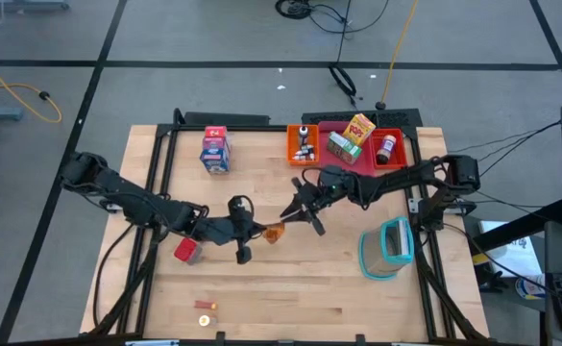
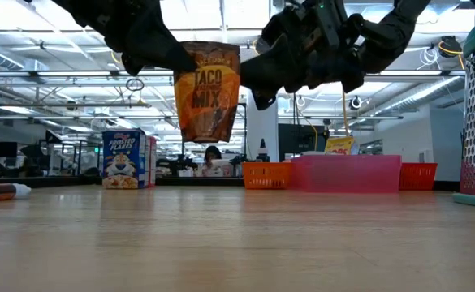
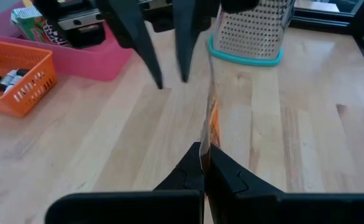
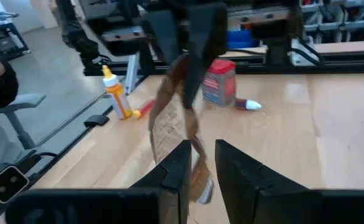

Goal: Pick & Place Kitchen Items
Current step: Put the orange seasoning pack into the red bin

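Held aloft over mid-counter (image 1: pixel 261 288), the taco mix packet (image 2: pixel 208 89) hangs pinched by its edge in the left tool (image 1: pixel 257 231), that arm reaching in low from the left, while the right tool (image 1: pixel 306 207), fingers narrowly parted, angles in just beside the packet from the right.

The orange-brown pouch (image 2: pixel 208 89) hanging above the bench (image 2: pixel 237 243) reads "TACO MIX" in the low view. The blue-and-white carton (image 2: pixel 124 160) standing at the far side of the bench reads "FROSTED FLAKES". Printing on the yellow carton (image 1: pixel 360 129) and on the green box (image 3: pixel 33 23) in the pink tray (image 3: pixel 76 56) is too small to make out, and no other text can be read.
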